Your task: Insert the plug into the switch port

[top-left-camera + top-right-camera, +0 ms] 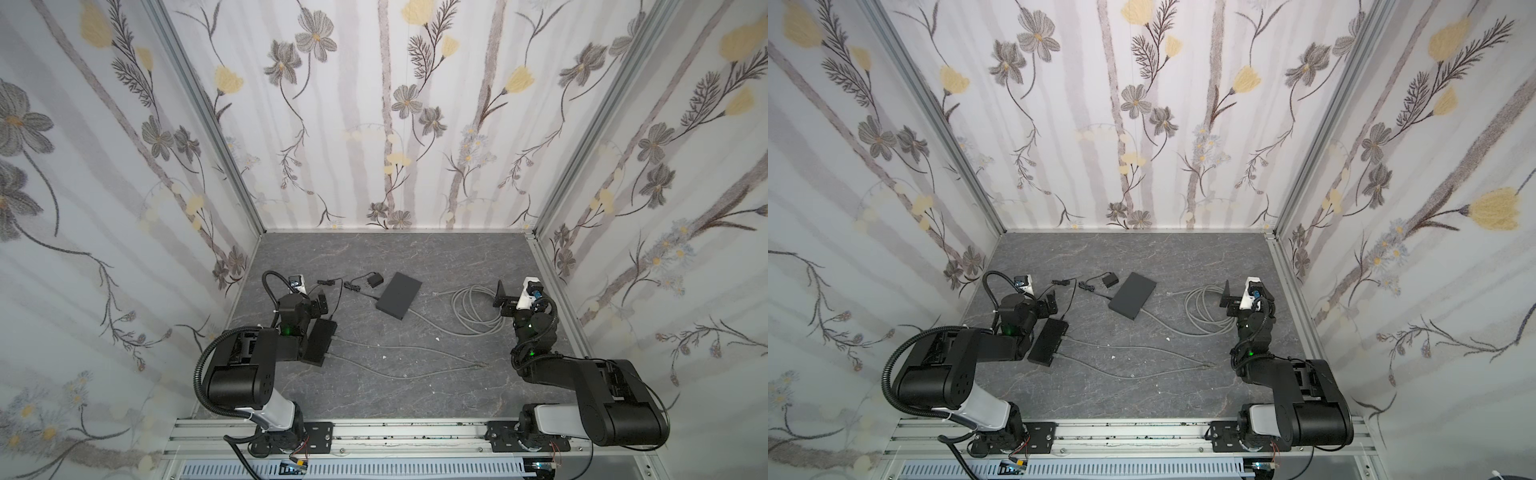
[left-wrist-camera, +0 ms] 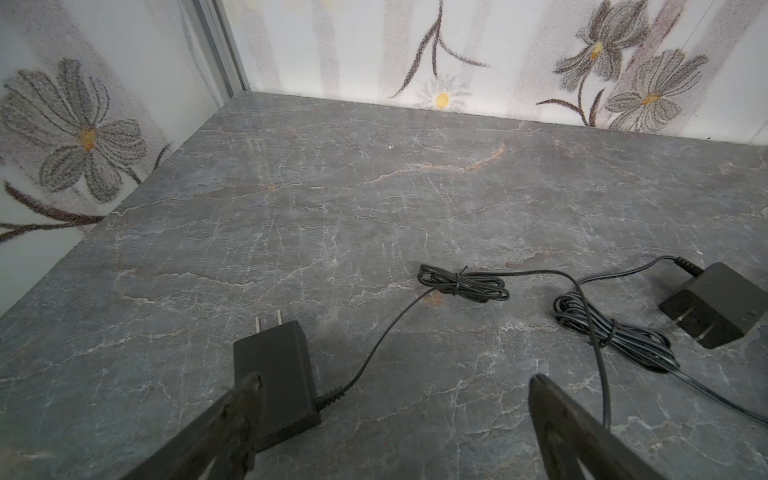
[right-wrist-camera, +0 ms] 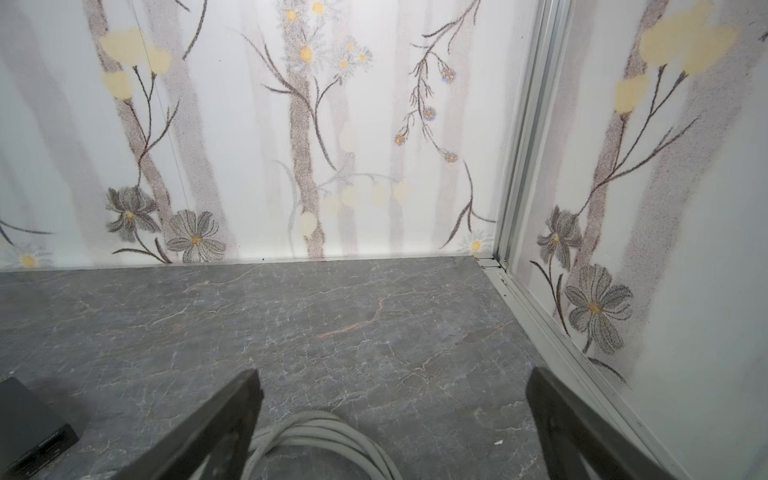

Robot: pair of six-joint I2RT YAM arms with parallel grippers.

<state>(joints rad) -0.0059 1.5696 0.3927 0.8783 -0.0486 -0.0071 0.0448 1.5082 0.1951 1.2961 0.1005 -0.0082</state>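
The left end effector [image 2: 395, 386] stands open by a black adapter [image 2: 274, 357]; the right end effector [image 3: 392, 380] stands open above the grey cable [image 3: 324, 434].

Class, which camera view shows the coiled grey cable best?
Both top views: the whole coiled grey cable shows there. The right wrist view catches only some loops; the left wrist view, none.

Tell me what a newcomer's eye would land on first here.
Floral wallpaper walls tower around the grey marbled tabletop. At its centre lies a flat dark grey rectangular box, with a coiled light grey cable to its right in both top views, by the open right gripper.
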